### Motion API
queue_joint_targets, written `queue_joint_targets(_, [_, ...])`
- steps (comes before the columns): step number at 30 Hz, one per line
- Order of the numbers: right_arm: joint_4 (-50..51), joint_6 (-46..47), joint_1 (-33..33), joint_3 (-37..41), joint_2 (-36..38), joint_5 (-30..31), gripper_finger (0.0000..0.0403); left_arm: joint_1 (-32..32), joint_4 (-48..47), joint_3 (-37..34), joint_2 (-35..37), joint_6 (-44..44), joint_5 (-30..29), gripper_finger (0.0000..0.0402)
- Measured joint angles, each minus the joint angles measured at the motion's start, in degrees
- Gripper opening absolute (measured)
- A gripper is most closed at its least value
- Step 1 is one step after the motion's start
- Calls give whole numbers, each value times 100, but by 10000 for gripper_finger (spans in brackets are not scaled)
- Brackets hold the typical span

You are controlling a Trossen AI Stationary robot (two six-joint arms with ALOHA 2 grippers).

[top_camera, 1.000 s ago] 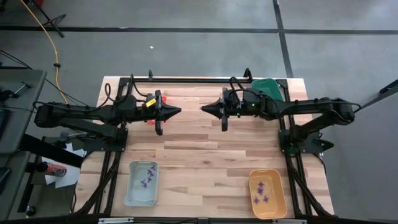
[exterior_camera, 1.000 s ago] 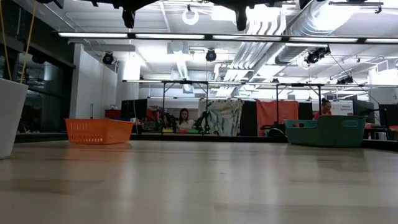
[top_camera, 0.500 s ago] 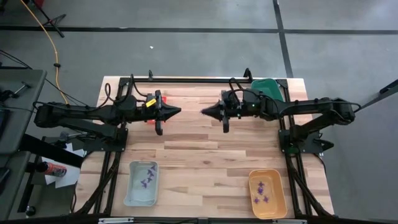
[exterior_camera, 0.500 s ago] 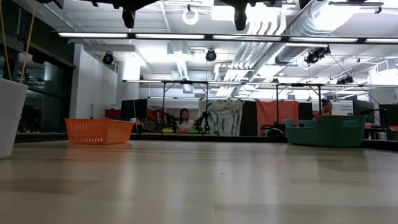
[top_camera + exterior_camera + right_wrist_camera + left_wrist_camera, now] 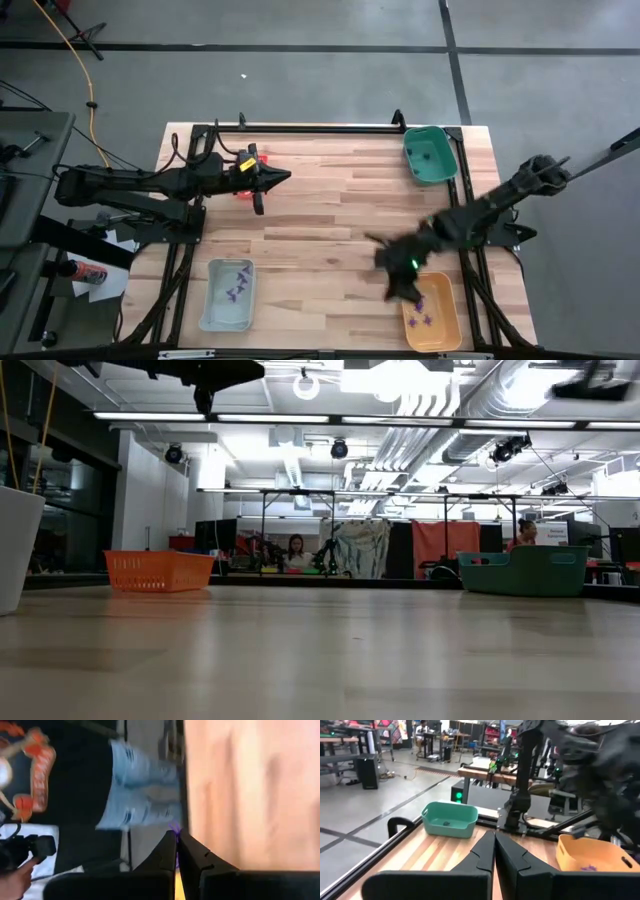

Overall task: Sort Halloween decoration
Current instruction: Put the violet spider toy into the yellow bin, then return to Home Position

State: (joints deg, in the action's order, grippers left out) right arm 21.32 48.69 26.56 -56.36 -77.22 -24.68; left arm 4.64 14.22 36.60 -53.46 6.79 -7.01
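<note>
The Halloween decoration is parted by kind among trays set at the corners of the bench. This leaves the middle bare for the arms to cross. Purple pieces lie in the pale blue tray at the near left, and more purple pieces lie in the orange tray at the near right. A single dark piece sits in the green tray at the far right. A red tray shows only as a sliver under the left arm. The right gripper reaches out over the near right of the bench, just beside the orange tray, most likely to deliver there. Its jaws are pressed together, and a tiny purple piece shows right at their tips, apparently pinched between them, though so little of it shows that the hold is a judgement. The left gripper waits above the far left of the bench, over the red tray, with its jaws fully closed on nothing.
</note>
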Motion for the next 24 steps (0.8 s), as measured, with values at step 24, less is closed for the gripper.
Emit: queue_joint_targets(24, [2059, 2419, 2359, 0, -940, 1206, 147, 400, -112, 0, -2, 209, -7, 0])
